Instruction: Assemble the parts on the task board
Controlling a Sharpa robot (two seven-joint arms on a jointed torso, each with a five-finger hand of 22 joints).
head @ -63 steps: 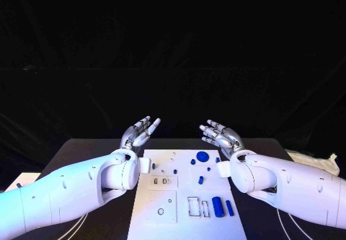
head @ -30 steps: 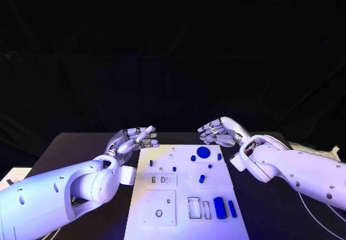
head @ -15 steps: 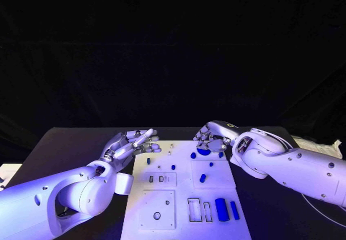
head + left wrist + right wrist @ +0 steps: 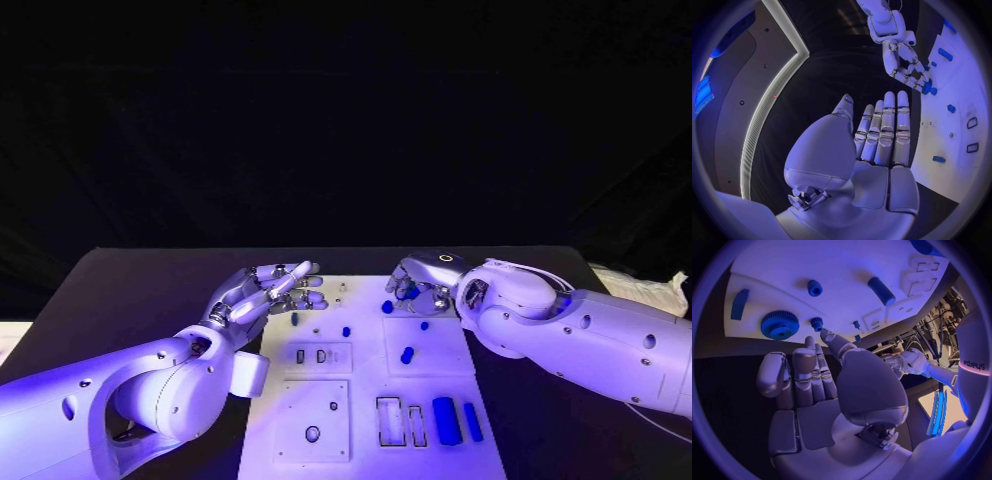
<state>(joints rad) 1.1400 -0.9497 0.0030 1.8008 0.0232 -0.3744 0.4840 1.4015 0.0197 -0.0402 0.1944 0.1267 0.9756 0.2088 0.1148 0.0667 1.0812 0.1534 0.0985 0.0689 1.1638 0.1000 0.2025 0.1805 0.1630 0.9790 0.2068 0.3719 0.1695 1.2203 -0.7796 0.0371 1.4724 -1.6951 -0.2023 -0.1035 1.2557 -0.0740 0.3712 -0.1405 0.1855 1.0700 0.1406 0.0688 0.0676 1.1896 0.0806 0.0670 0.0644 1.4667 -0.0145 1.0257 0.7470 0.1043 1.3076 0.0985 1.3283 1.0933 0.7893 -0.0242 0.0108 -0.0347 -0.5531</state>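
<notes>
The white task board (image 4: pixel 433 385) lies in the middle of the table. My right hand (image 4: pixel 418 281) hovers palm down over its far right corner, fingers curled loosely above the blue gear (image 4: pixel 779 325), holding nothing. A small blue toothed peg (image 4: pixel 817 322) stands beside the gear. My left hand (image 4: pixel 268 290) is at the board's far left edge, fingers straight and empty. In the left wrist view the left hand (image 4: pixel 879 135) lies flat, with the right hand (image 4: pixel 907 65) over the gear (image 4: pixel 928 89). A short blue peg (image 4: pixel 408 354) and two long blue pieces (image 4: pixel 444 420) lie nearer me.
Small blue pegs (image 4: pixel 346 331) dot the board's middle, and empty slots (image 4: pixel 389 420) sit beside the long pieces. A crumpled pale thing (image 4: pixel 656 290) lies at the right edge of the black table (image 4: pixel 144 290).
The camera has shifted. My right hand has turned palm down and come over the blue gear. My left hand has moved in to the board's left edge, still empty.
</notes>
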